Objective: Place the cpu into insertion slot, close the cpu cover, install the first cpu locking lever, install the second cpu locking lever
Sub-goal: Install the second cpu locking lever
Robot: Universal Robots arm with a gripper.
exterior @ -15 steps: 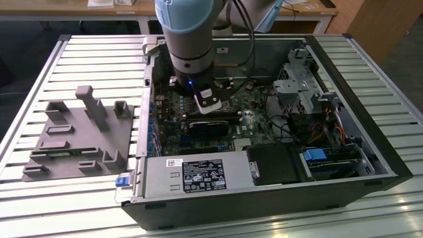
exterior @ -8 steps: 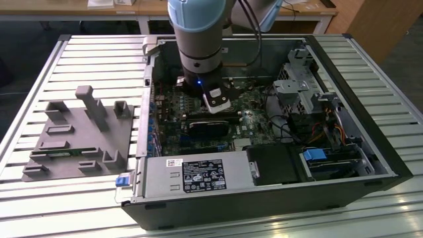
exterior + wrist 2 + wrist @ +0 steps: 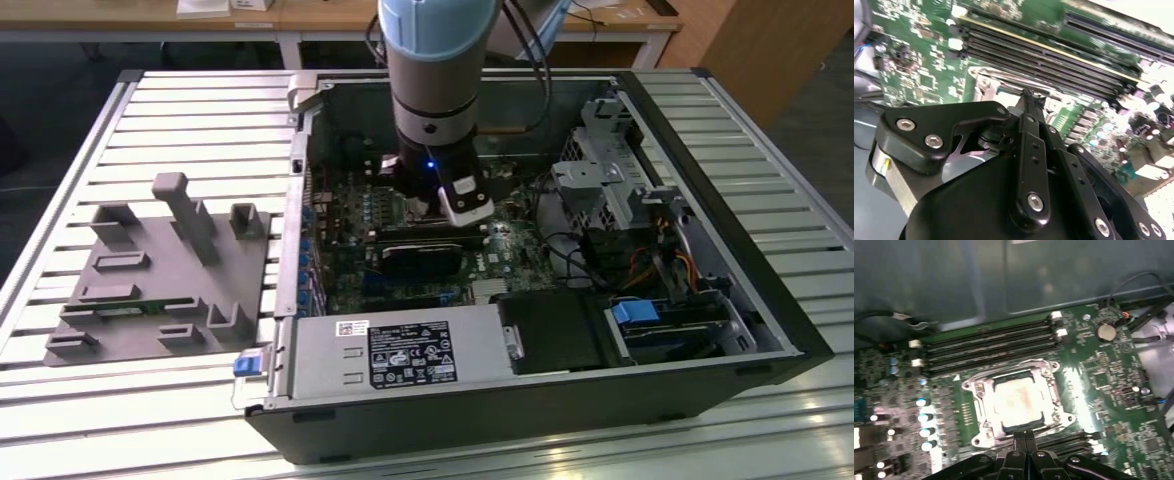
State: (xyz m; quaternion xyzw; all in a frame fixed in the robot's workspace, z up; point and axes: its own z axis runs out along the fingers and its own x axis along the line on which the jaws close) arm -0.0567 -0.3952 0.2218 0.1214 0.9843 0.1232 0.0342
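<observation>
Slatted worktop [image 3: 160,110], open case: cpu [image 3: 1016,402] seated in insertion slot [image 3: 985,412], cpu cover [image 3: 1054,390] apparently down; fingers [image 3: 1026,440] pinched together empty at socket edge, likely lever step.

Daylight falls from the far side of the room, and the slatted metal table [image 3: 174,110] gleams, nearly white along its near edge. Inside the open computer case [image 3: 561,400] it is dim, the circuit board [image 3: 514,250] sitting in the arm's shadow. In the first wrist view, glare washes over the cpu [image 3: 1018,402] and the board beside it, and everything looks soft. In the second wrist view the gripper [image 3: 1026,97] looms dark and fairly sharp, while one corner burns out to white.
</observation>
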